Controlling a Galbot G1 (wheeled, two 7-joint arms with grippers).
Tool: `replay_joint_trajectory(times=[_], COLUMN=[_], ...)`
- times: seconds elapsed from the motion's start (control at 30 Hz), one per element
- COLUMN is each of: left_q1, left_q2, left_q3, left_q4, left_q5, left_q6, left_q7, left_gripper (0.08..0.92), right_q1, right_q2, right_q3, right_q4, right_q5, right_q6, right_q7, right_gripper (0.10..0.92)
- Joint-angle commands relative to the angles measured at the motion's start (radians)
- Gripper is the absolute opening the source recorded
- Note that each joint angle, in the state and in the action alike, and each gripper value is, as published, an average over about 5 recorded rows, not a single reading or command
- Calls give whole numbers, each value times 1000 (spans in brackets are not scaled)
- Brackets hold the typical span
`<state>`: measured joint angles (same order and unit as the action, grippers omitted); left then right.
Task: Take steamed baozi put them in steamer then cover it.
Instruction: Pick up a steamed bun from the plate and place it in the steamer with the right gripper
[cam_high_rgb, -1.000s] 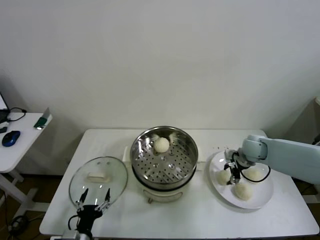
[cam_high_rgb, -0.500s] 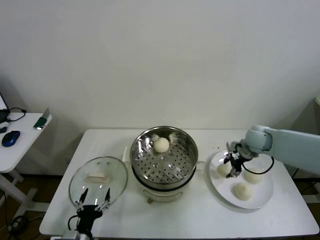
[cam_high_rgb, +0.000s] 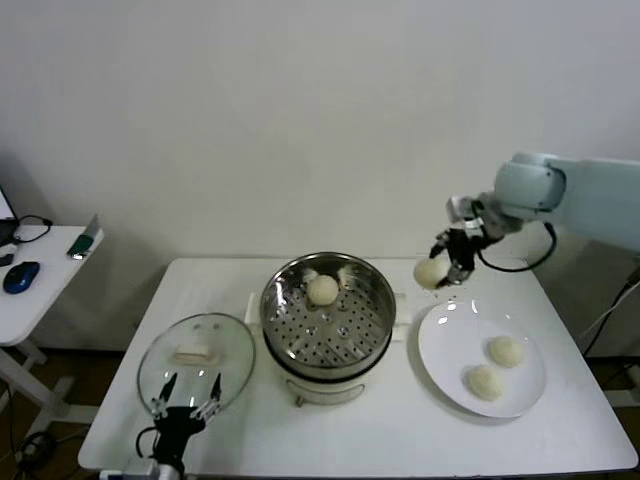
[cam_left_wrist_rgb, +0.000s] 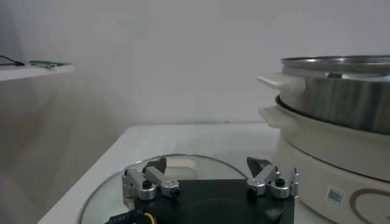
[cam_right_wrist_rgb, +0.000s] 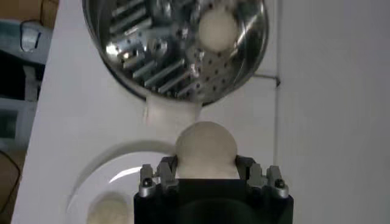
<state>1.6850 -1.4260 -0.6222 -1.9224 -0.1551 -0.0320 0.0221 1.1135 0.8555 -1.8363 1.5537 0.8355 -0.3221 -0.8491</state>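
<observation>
Right hand (cam_high_rgb: 447, 268) clamped on a baozi (cam_high_rgb: 431, 272), lifted off the plate (cam_high_rgb: 450, 365), now at steamer's (cam_high_rgb: 328, 312) 3 o'clock; second bun underway. Left hand (cam_high_rgb: 185, 402) apart.

White plate (cam_high_rgb: 527, 385) on white table (cam_high_rgb: 400, 440); blue mouse (cam_high_rgb: 21, 276) on side desk (cam_high_rgb: 45, 290).

Uncovered steamer (cam_high_rgb: 328, 310), one bun (cam_high_rgb: 323, 289) inside
</observation>
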Motion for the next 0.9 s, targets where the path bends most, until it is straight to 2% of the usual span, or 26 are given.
replay_joint_trajectory(times=[0.03, 0.2, 0.4, 0.9], left_q1=[1, -4, -4, -14], left_q2=[2, 2, 3, 1], left_q3=[-1, 1, -1, -7], left_q4=[-8, -13, -15, -4], left_q5=[-1, 1, 8, 12], left_q6=[1, 3, -3, -6], left_q7=[0, 0, -1, -2], left_gripper=[823, 823, 823, 823], right_q1=[108, -46, -199, -382], right_q2=[150, 305, 455, 543], right_q3=[34, 136, 183, 172], right_q4=[59, 48, -17, -128], right_q5=[172, 227, 233, 137], right_q6=[-50, -140, -193, -239], right_q7=[35, 152, 217, 295], right_gripper=[645, 645, 645, 645])
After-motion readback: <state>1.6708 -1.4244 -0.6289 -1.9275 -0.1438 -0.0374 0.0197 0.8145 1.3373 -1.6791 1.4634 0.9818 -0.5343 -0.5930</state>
